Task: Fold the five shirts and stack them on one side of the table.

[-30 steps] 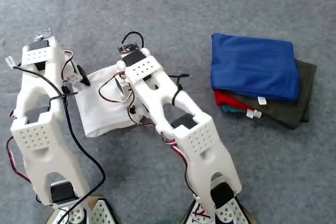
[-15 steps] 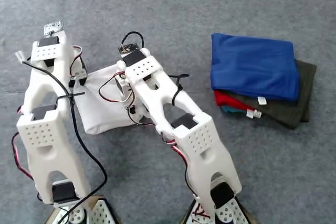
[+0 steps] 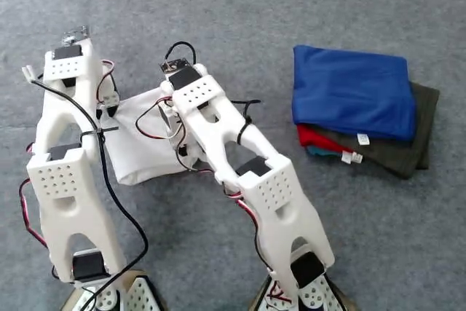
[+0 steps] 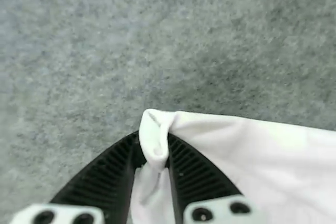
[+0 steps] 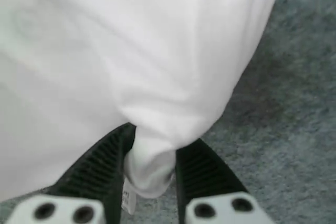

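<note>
While the white shirt (image 3: 142, 154) lies on the grey table (image 3: 240, 20), the left gripper (image 4: 154, 142) and right gripper (image 5: 156, 145) each clamp an edge of it, well apart from the folded stack (image 3: 353, 92)

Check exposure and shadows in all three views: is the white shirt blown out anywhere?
High view: even light, soft shadows on the table, shirt folds readable. Left wrist view: shirt bright, its creases faint away from the left fingers. Right wrist view: shirt nearly flat white away from the right fingers, creases show near them; a soft shadow falls on the table beside it.
</note>
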